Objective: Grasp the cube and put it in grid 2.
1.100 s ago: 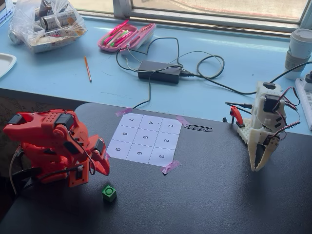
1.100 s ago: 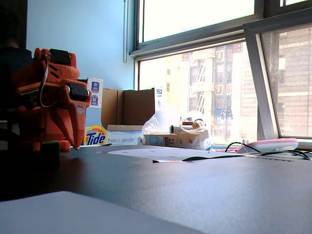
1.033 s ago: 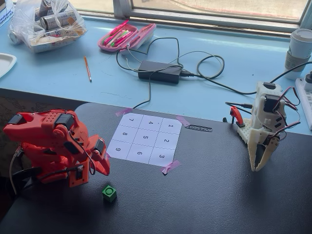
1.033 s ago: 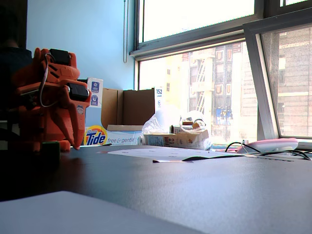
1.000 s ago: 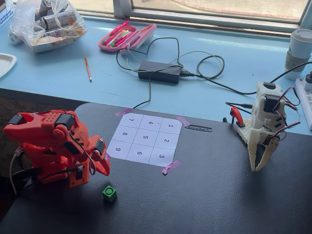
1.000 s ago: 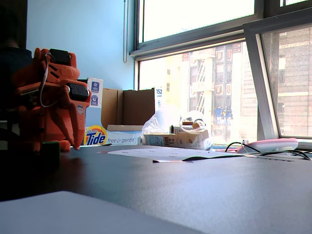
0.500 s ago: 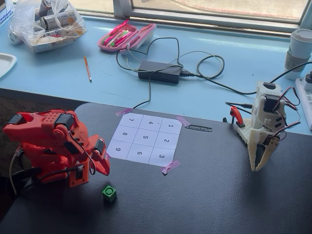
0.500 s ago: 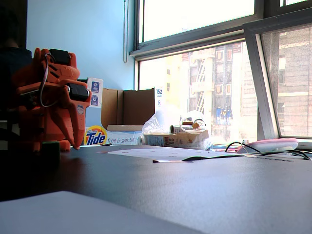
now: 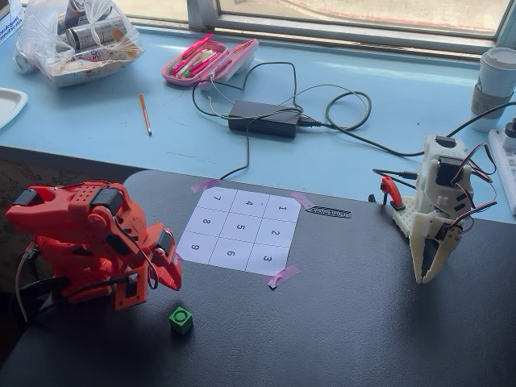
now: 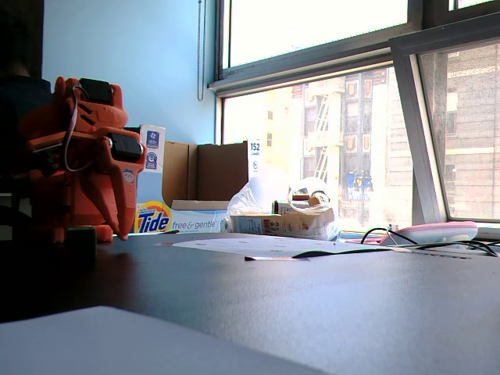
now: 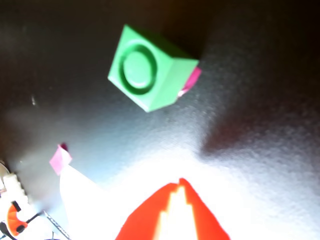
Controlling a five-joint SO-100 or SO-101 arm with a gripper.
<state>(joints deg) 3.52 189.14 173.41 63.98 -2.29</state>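
Observation:
The small green cube (image 9: 181, 320) with a round mark on its top sits on the dark table, in front of the numbered paper sheet (image 9: 240, 227). Grid 2 (image 9: 275, 234) is the middle cell of the sheet's right column and lies bare. My orange gripper (image 9: 172, 280) points down just above and left of the cube, apart from it, and looks shut with nothing in it. In the wrist view the cube (image 11: 150, 70) lies ahead of the closed orange fingertips (image 11: 187, 200). The low fixed view shows the cube (image 10: 80, 238) in shadow beside the gripper (image 10: 123, 233).
A white second arm (image 9: 435, 214) stands on the table's right side. Pink tape (image 9: 281, 276) holds the sheet's corners. Beyond the table lie a power adapter (image 9: 264, 118) with cables, a pink pencil case (image 9: 208, 60), a pencil (image 9: 144, 113) and a plastic bag (image 9: 76, 36).

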